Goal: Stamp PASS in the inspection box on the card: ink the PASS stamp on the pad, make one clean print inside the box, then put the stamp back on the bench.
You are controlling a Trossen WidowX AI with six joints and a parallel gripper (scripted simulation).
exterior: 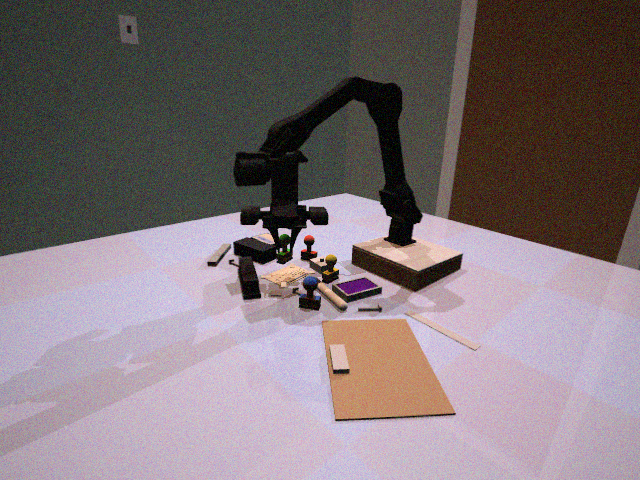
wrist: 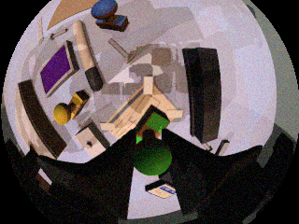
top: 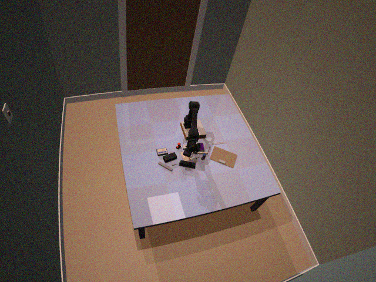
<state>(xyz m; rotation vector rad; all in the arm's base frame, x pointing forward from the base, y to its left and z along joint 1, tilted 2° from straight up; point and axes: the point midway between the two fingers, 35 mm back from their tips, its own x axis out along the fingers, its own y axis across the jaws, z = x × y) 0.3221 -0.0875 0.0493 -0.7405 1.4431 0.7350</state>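
My gripper [exterior: 285, 249] [wrist: 149, 133] points down and is shut on the green stamp [exterior: 283, 240] [wrist: 152, 160], whose round knob sits between the fingers. The stamp is upright, over or just behind the far part of the cream card [exterior: 285, 275] [wrist: 125, 113]; its exact height is hard to tell. The stamp's base and the fingers hide part of the card, so box and prints cannot be made out. Small pale pieces [wrist: 148, 85] [wrist: 175, 113] lie at its corners. The purple ink pad [exterior: 356, 285] [wrist: 58, 71] lies towards the arm's base. No stamp lettering is readable.
A red stamp [exterior: 309, 254], a yellow stamp [exterior: 330, 272] [wrist: 63, 114] and a blue stamp [exterior: 310, 299] [wrist: 104, 9] stand around. Black blocks [exterior: 249, 279] [wrist: 204, 93] [top: 169, 157], a wooden rod [exterior: 332, 296] [wrist: 84, 47] and a brown board [exterior: 382, 382] [top: 222, 155] lie nearby.
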